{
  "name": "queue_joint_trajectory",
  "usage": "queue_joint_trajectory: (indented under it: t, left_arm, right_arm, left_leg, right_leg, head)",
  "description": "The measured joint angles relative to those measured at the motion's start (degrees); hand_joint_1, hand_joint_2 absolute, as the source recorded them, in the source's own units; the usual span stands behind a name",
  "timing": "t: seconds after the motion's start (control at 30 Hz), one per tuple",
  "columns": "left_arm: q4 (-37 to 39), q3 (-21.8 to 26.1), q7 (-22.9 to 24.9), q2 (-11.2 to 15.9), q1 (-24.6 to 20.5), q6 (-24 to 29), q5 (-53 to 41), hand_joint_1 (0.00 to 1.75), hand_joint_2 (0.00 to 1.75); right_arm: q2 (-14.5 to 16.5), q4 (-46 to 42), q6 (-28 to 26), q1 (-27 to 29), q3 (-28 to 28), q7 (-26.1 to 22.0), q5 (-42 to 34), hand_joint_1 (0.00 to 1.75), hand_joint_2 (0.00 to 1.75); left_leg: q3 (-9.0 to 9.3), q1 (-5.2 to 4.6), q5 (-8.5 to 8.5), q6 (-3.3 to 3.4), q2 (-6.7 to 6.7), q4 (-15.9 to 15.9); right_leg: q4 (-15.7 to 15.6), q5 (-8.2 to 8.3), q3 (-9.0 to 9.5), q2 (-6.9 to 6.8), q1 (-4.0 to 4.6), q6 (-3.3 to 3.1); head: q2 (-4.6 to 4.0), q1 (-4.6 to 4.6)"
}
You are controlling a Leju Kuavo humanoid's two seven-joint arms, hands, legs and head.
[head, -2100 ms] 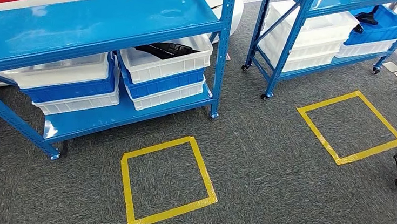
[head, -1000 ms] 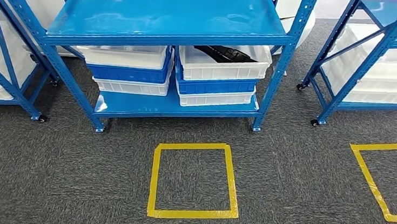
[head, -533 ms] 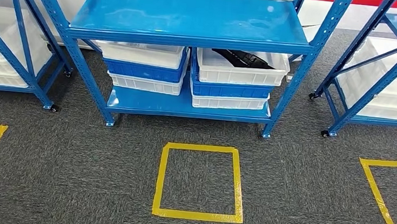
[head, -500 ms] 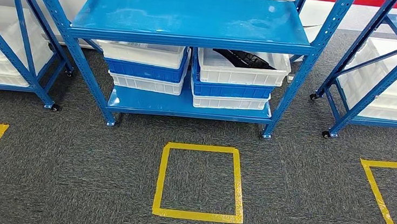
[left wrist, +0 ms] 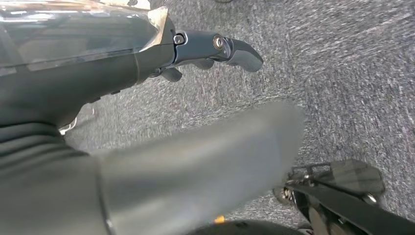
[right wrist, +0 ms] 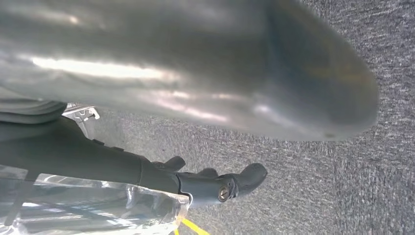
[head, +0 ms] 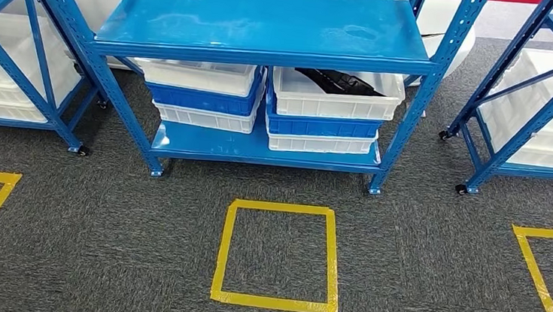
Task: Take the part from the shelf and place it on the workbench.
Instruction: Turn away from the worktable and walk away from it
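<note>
Both robot hands hang over grey carpet holding nothing: the left robot hand (left wrist: 147,98) and the right robot hand (right wrist: 171,93), fingers apart. Nearest ahead lies a yellow tape square (head: 277,256) on the floor. Beyond stands the blue shelf (head: 266,27); the black part (head: 337,80) rests in its upper right white bin (head: 335,101).

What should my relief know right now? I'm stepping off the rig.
Left hand: hangs over the carpet, fingers apart, holds nothing.
Right hand: the same.
Part: black, lies in the top white bin on the right of the lower shelf, past the yellow square.
Done: robot faces the rack.
Left: reach in, take the part, carry it to the workbench.
</note>
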Motion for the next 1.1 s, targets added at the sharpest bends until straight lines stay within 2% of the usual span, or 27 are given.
queue_joint_trajectory:
  t: [0.03,0.1,0.13,0.17,0.2,0.27,0.33,0.37,0.43,0.47,0.5,0.53,0.57,0.6,0.63,0.67,0.7,0.77,0.83,0.9,0.97,1.0,1.03,1.07,1.1]
  left_arm:
    - [0.0,0.0,0.0,0.0,0.0,0.1,0.0,0.00,1.75]
    - [0.0,0.1,0.0,0.1,0.0,0.3,0.0,0.00,1.75]
    - [0.0,0.1,0.0,0.1,-0.1,0.4,0.0,0.00,1.75]
    - [0.0,0.1,0.0,0.1,-0.2,0.4,0.0,0.00,1.75]
    - [0.0,0.1,-0.1,0.2,-0.3,0.4,0.1,0.00,1.75]
    - [0.0,0.2,-0.2,0.2,-0.3,0.4,0.2,0.00,1.75]
    - [0.0,0.2,-0.4,0.1,-0.3,0.5,0.2,0.00,1.75]
    - [0.0,0.2,-0.4,0.1,-0.3,0.5,0.3,0.00,1.75]
    - [0.0,0.3,-0.4,0.0,-0.3,0.6,0.3,0.00,1.75]
    - [0.0,0.4,-0.4,0.1,-0.3,0.6,0.4,0.00,1.75]
    - [0.0,0.4,-0.4,0.1,-0.3,0.6,0.4,0.00,1.75]
    - [0.0,0.5,-0.4,0.0,-0.3,0.6,0.5,0.00,1.75]
    - [0.0,0.5,-0.4,0.0,-0.2,0.6,0.5,0.00,1.75]
    - [0.0,0.5,-0.4,0.0,-0.2,0.6,0.6,0.00,1.75]
    - [0.0,0.5,-0.4,-0.1,-0.2,0.6,0.6,0.00,1.75]
    - [0.0,0.6,-0.4,-0.1,-0.3,0.6,0.7,0.00,1.75]
    - [0.0,0.6,-0.4,-0.1,-0.3,0.7,0.7,0.00,1.75]
    - [0.0,0.6,-0.3,-0.1,-0.3,0.8,0.7,0.00,1.75]
    - [0.0,0.6,-0.3,0.0,-0.2,0.8,0.7,0.00,1.75]
    - [0.0,0.6,-0.3,0.0,-0.2,0.9,0.7,0.00,1.75]
    - [0.0,0.8,-0.3,0.0,-0.2,0.9,0.8,0.00,1.75]
    - [0.0,0.9,-0.3,0.0,-0.1,0.9,0.8,0.00,1.75]
    - [0.0,1.1,-0.2,0.0,-0.1,1.0,0.8,0.00,1.75]
    - [0.0,1.2,-0.2,0.0,0.0,1.0,0.9,0.00,1.75]
    - [0.0,1.3,-0.2,0.0,0.0,1.0,0.9,0.00,1.75]
  right_arm:
    - [0.0,0.0,0.0,0.0,0.0,0.0,0.0,0.00,0.00]
    - [0.1,0.0,0.0,0.0,0.0,0.0,0.1,0.00,0.00]
    - [0.2,0.0,0.0,0.0,0.0,0.0,0.1,0.00,0.00]
    - [0.2,0.0,0.0,-0.1,-0.1,-0.1,0.2,0.00,0.44]
    - [0.3,0.0,0.0,-0.1,-0.1,-0.1,0.2,0.00,0.87]
    - [0.4,0.0,0.0,-0.1,-0.1,-0.2,0.4,0.00,1.75]
    - [0.4,0.0,0.0,-0.2,-0.1,-0.3,0.5,0.00,1.75]
    - [0.3,0.0,0.0,-0.2,-0.1,-0.3,0.6,0.00,1.75]
    - [0.2,0.0,0.1,-0.2,-0.1,-0.5,0.6,0.00,1.75]
    - [0.2,0.0,0.1,-0.1,-0.1,-0.5,0.6,0.00,1.75]
    - [0.1,0.0,0.1,-0.1,-0.1,-0.6,0.7,0.00,1.75]
    - [0.0,0.0,0.1,0.0,-0.1,-0.6,0.7,0.00,1.75]
    - [-0.1,0.0,0.1,0.0,-0.1,-0.6,0.7,0.00,1.75]
    - [-0.2,0.0,0.1,0.0,-0.1,-0.7,0.7,0.00,1.75]
    - [-0.2,0.0,0.1,0.0,-0.1,-0.7,0.8,0.00,1.75]
    - [-0.2,0.0,0.2,-0.1,-0.1,-0.7,0.8,0.00,1.75]
    - [-0.2,0.0,0.2,-0.1,-0.1,-0.7,0.8,0.00,1.75]
    - [-0.2,0.0,0.2,-0.1,-0.1,-0.7,0.8,0.00,1.75]
    - [-0.2,0.0,0.2,-0.2,-0.1,-0.7,0.9,0.00,1.75]
    - [-0.1,0.0,0.2,-0.2,-0.1,-0.8,1.0,0.00,1.75]
    - [-0.1,0.0,0.2,-0.1,-0.2,-0.9,1.1,0.00,1.75]
    - [-0.1,0.0,0.2,-0.1,-0.2,-0.9,1.1,0.00,1.75]
    - [-0.1,0.0,0.2,-0.1,-0.2,-0.9,1.2,0.00,1.75]
    - [-0.1,0.0,0.2,-0.1,-0.2,-0.9,1.2,0.00,1.75]
    - [-0.1,0.0,0.2,-0.1,-0.2,-0.9,1.2,0.00,1.75]
  left_leg:
    - [0.39,-0.05,1.28,0.29,0.01,-1.2]
    - [3.77,-0.35,5.19,1.32,0.16,-8.5]
    - [5.45,-0.59,6.53,1.79,0.37,-12.0]
    - [6.57,-0.85,7.22,2.16,0.55,-14.4]
    - [7.01,-1.09,7.27,2.38,0.70,-15.5]
    - [7.15,-1.23,7.42,2.66,0.60,-16.1]
    - [7.76,-1.01,8.09,3.09,0.42,-17.2]
    - [8.04,-0.85,8.42,3.27,0.35,-17.7]
    - [8.09,-0.84,8.57,3.47,0.28,-17.9]
    - [8.06,-0.85,8.55,3.47,0.19,-17.9]
    - [8.06,-0.84,8.53,3.47,0.09,-17.9]
    - [8.09,-0.80,8.49,3.40,-0.06,-17.8]
    - [8.16,-0.75,8.41,3.27,-0.21,-17.7]
    - [8.19,-0.72,8.27,3.06,-0.33,-17.5]
    - [8.15,-0.84,7.99,2.71,-0.44,-17.2]
    - [8.08,-0.96,7.73,2.36,-0.50,-16.9]
    - [8.00,-1.04,7.52,2.02,-0.54,-16.7]
    - [7.95,-0.91,7.44,1.48,-0.56,-16.6]
    - [7.54,-0.57,6.62,0.90,-0.43,-15.5]
    - [5.21,-0.28,3.48,0.21,-0.21,-10.3]
    - [1.62,-0.02,0.20,-0.32,-0.07,-2.8]
    - [0.54,0.08,-0.13,-0.44,-0.04,-0.8]
    - [0.44,0.16,0.59,-0.44,-0.01,-0.9]
    - [1.46,0.22,2.28,-0.35,0.01,-3.1]
    - [3.38,0.25,4.46,-0.16,0.06,-7.1]
  right_leg:
    - [0.0,-0.03,0.09,-0.01,0.13,-0.04]
    - [0.0,-0.10,0.34,-0.01,0.32,-0.10]
    - [0.0,-0.15,0.40,-0.02,0.52,-0.06]
    - [-0.1,-0.20,0.40,-0.06,0.63,0.00]
    - [-0.1,-0.25,0.37,-0.14,0.70,0.08]
    - [-0.3,-0.27,0.39,-0.37,0.82,0.50]
    - [1.0,-1.07,-0.07,-0.38,0.92,0.85]
    - [3.1,-2.19,-1.06,-0.26,0.95,0.80]
    - [10.2,-5.31,-4.53,0.01,0.75,0.59]
    - [13.5,-6.37,-6.19,0.08,0.65,0.72]
    - [15.1,-6.62,-7.08,0.11,0.55,1.11]
    - [14.4,-5.88,-6.85,0.12,0.42,1.72]
    - [11.4,-4.36,-5.48,0.12,0.23,2.40]
    - [7.2,-2.60,-3.49,0.13,-0.02,3.00]
    - [3.5,-1.17,-1.80,0.19,-0.13,3.22]
    - [0.9,-0.28,-0.62,0.24,-0.21,3.02]
    - [-0.2,0.07,-0.11,0.28,-0.15,2.56]
    - [-0.3,0.25,-0.02,0.31,-0.08,1.46]
    - [-0.5,0.52,0.06,0.30,-0.36,0.74]
    - [-0.5,0.58,0.09,0.23,-0.50,0.22]
    - [-0.5,0.52,0.06,0.16,-0.36,0.00]
    - [-0.5,0.50,0.07,0.15,-0.32,-0.02]
    - [-0.5,0.48,0.12,0.17,-0.30,-0.03]
    - [-0.5,0.46,0.21,0.21,-0.30,-0.03]
    - [-0.5,0.45,0.32,0.24,-0.31,-0.01]
  head:
    - [0.00,-0.01]
    - [0.00,0.01]
    - [0.00,0.02]
    - [0.00,0.03]
    - [0.00,0.04]
    - [0.00,0.01]
    - [-0.01,0.09]
    - [-0.01,0.18]
    - [-0.02,0.28]
    - [-0.02,0.30]
    - [-0.02,0.30]
    - [-0.02,0.30]
    - [-0.02,0.30]
    - [-0.02,0.33]
    - [-0.02,0.35]
    - [-0.01,0.31]
    - [-0.01,0.27]
    - [0.00,0.14]
    - [0.00,0.05]
    - [-0.01,-0.15]
    - [-0.02,-0.25]
    - [-0.01,-0.26]
    - [-0.01,-0.26]
    - [-0.01,-0.26]
    - [-0.01,-0.28]
